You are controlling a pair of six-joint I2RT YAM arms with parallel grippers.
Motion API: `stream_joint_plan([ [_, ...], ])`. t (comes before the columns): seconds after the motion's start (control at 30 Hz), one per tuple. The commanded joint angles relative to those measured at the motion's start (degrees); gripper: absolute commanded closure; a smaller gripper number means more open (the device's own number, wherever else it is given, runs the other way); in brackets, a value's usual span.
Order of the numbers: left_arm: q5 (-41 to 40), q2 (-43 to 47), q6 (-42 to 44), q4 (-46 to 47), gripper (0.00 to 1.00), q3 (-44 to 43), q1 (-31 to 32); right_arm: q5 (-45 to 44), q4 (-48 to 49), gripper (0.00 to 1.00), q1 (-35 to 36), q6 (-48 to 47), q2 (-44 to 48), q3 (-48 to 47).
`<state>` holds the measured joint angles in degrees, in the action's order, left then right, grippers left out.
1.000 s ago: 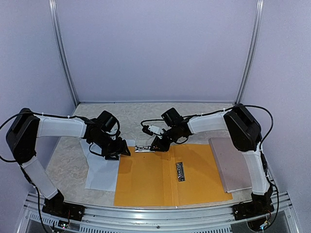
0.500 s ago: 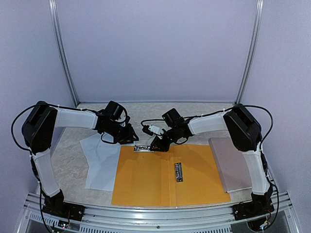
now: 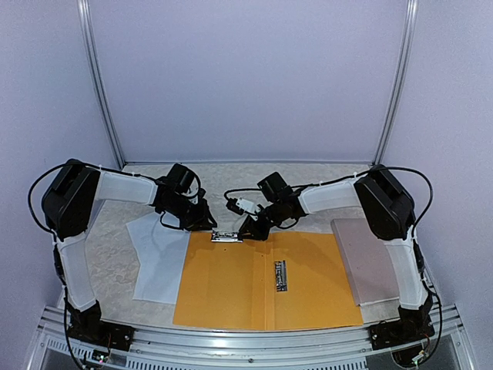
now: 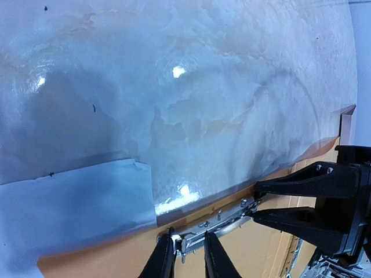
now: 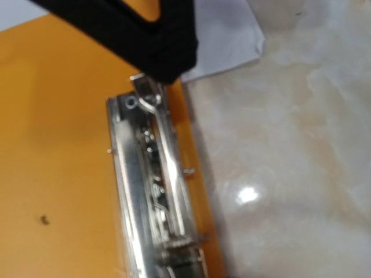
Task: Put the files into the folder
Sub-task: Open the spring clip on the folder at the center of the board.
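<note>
On the table (image 3: pixel 108 266) the folder (image 3: pixel 231 289) lies open and flat, with the files (image 3: pixel 158 262) against its left edge. My left end effector (image 4: pixel 185 255) is closing on one end of the folder's metal clip (image 4: pixel 217 223), and my right end effector (image 4: pixel 256 201) pinches the other.

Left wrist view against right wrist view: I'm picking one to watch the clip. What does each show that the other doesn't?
Only the left wrist view shows both grippers: the left gripper still closing on one end of the clip, the right gripper pinching the other. Only the right wrist view shows the clip's lever and rivets close up, with one black finger at its far end. Both show the orange folder, a corner of white paper and the marble table.
</note>
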<state>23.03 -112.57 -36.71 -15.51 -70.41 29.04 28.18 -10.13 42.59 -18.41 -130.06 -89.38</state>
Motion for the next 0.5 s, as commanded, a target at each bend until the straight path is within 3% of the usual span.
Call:
stream_joint_plan([
  [0.0, 3.23, -0.95, 1.05, 0.58, 0.83, 0.82, -1.09, -3.16, -5.49, 0.84, 0.13, 0.13, -2.39, 2.43],
  [0.47, 6.24, -2.45, 1.01, 0.65, 0.87, 1.31, -1.79, -3.20, -6.01, 0.85, 0.09, 0.28, -2.39, 2.28],
])
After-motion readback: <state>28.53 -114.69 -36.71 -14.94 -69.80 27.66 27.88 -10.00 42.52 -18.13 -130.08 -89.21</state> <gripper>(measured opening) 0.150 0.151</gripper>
